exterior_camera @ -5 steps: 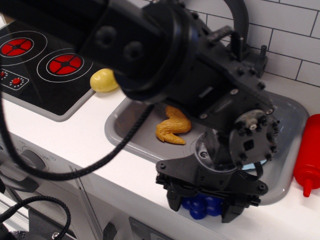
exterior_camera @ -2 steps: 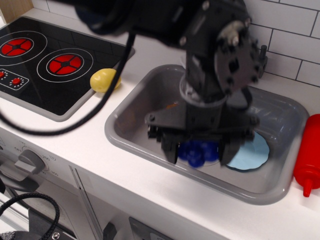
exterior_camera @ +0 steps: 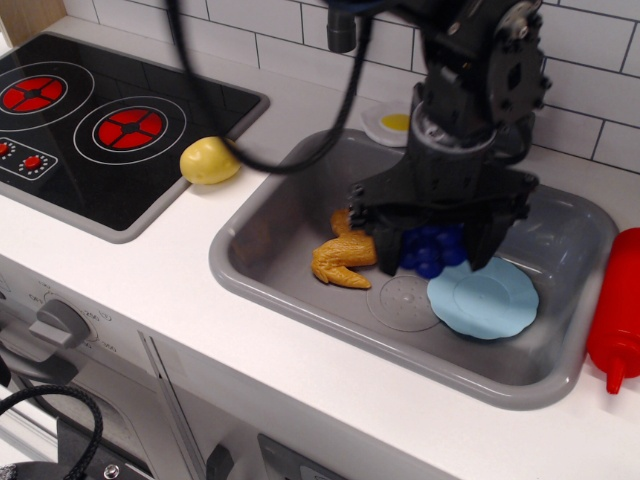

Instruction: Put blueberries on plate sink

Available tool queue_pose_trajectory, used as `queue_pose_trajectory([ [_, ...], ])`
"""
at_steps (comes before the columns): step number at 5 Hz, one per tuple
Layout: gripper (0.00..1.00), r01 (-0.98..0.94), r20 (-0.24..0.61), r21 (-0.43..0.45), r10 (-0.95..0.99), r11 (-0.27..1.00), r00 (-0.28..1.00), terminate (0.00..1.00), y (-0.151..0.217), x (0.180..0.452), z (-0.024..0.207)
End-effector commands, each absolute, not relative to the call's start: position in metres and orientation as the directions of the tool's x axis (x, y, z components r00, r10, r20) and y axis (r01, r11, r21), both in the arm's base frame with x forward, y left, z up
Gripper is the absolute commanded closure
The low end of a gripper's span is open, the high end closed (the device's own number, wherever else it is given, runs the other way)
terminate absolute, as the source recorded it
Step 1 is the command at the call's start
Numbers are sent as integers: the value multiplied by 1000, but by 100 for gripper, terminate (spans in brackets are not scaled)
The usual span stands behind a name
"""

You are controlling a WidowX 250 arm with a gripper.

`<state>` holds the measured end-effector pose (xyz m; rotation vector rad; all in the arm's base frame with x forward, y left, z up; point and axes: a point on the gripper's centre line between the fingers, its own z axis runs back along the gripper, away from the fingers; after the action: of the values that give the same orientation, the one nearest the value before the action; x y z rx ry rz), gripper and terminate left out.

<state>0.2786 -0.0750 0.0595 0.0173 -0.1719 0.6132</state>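
Observation:
My gripper (exterior_camera: pixel 432 250) is shut on the blueberries (exterior_camera: pixel 431 250), a clump of glossy deep-blue balls held between the two black fingers. It hangs over the grey sink (exterior_camera: pixel 250 262), above the basin floor just left of the light-blue plate (exterior_camera: pixel 484 299). The plate lies flat on the sink floor at the right, with nothing on it. The blueberries sit slightly above and to the left of the plate's near rim.
An orange-brown toy chicken piece (exterior_camera: pixel 345 258) lies in the sink, left of the gripper. A yellow potato toy (exterior_camera: pixel 209 160) sits by the black stove (exterior_camera: pixel 70 120). A fried-egg toy (exterior_camera: pixel 388 124) is behind the sink. A red bottle (exterior_camera: pixel 616 310) stands right.
The gripper has carried the blueberries from the counter's front edge up and back over the sink, then right toward the plate. The chicken piece and the plate are now mostly uncovered.

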Motion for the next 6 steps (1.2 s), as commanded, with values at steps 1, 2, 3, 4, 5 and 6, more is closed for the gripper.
queue_pose_trajectory([
  [1,100,-582,192,-51,580,812,792,0,-98,309,38],
  [2,100,-581,194,-39,576,813,794,0,-108,324,25],
  [3,100,-582,192,-42,578,812,793,0,-113,330,18],
  [4,100,-593,193,-33,587,805,786,0,-118,341,12],
  [5,100,-590,209,-19,580,807,787,0,-117,338,11],
  [6,0,-591,203,-12,580,807,789,0,-116,336,18],
])
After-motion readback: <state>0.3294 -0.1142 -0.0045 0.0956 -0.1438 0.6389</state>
